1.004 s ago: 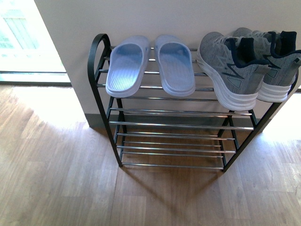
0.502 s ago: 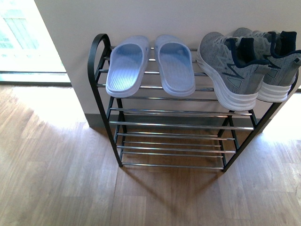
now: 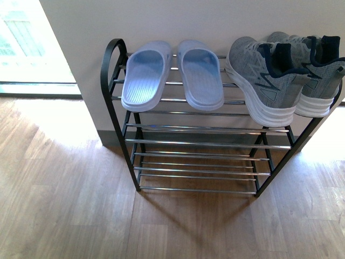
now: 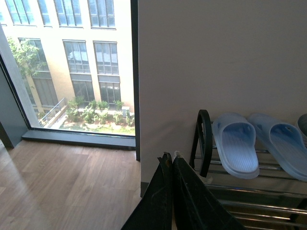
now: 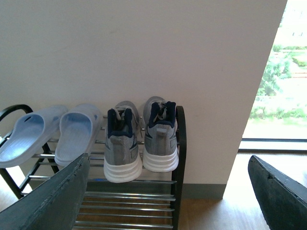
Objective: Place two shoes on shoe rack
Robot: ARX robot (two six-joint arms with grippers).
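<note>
Top tier of the shoe rack point(image 3: 116, 81): pale blue slide sandals point(image 3: 172, 75) at left, grey knit sneakers point(image 3: 283, 75) at right, heels overhanging the near rod. Left gripper point(image 4: 171, 160) pressed together, holding nothing; right gripper point(image 5: 168, 191) spread wide, empty. Risk: a nudge to the rack could probably tip the overhanging sneakers off.

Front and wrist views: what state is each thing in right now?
Pale blue slide sandals: side by side on the top tier.
Grey knit sneakers: on the top tier, heels out.
Black-framed chrome-rod shoe rack: upright, lower tiers bare.
Left claw: shut, empty.
Right claw: open, empty.
</note>
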